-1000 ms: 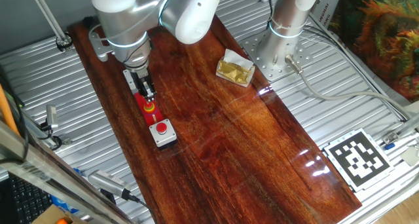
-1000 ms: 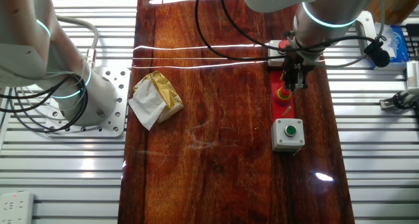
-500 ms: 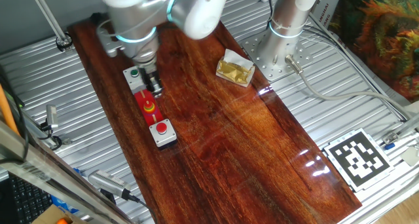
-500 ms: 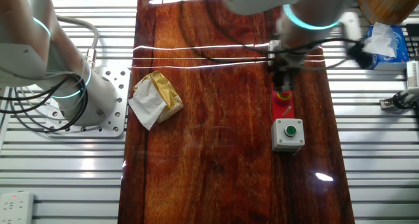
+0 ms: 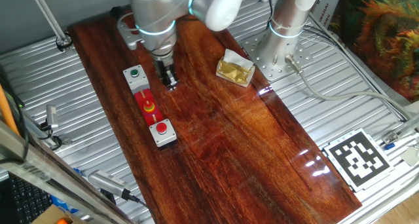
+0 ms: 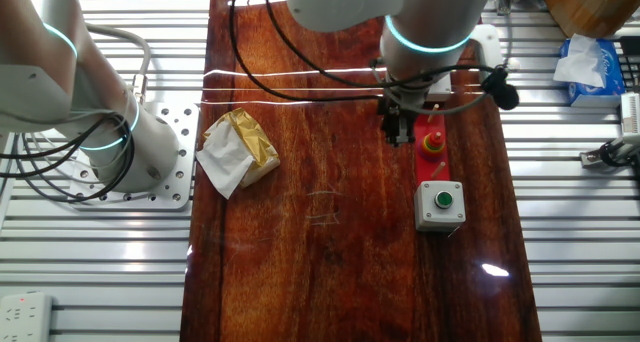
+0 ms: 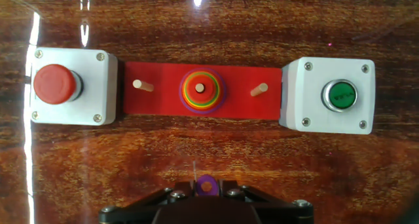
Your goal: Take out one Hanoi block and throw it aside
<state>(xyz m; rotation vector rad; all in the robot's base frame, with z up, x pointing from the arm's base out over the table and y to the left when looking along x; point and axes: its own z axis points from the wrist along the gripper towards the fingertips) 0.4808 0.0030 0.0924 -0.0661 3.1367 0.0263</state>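
My gripper (image 7: 207, 185) is shut on the tiny purple Hanoi block (image 7: 207, 185), seen between the fingers at the bottom of the hand view. In the fixed views the gripper (image 5: 169, 80) (image 6: 399, 132) hangs over bare wood beside the red Hanoi base (image 5: 147, 107) (image 6: 432, 158); the block is too small to see there. The red base (image 7: 157, 105) carries three pegs, and the middle peg holds a stack of coloured discs (image 7: 202, 92) with a red one at the top.
A grey box with a red push-button (image 7: 57, 84) (image 5: 162, 128) stands at one end of the base, a grey box with a green button (image 7: 340, 95) (image 5: 135, 73) (image 6: 440, 199) at the other. A crumpled gold-and-white wrapper (image 5: 235, 68) (image 6: 236, 148) lies by the other arm's base (image 5: 278, 50).
My gripper has moved sideways away from the red base, over the bare wood, with the purple block in its fingers.
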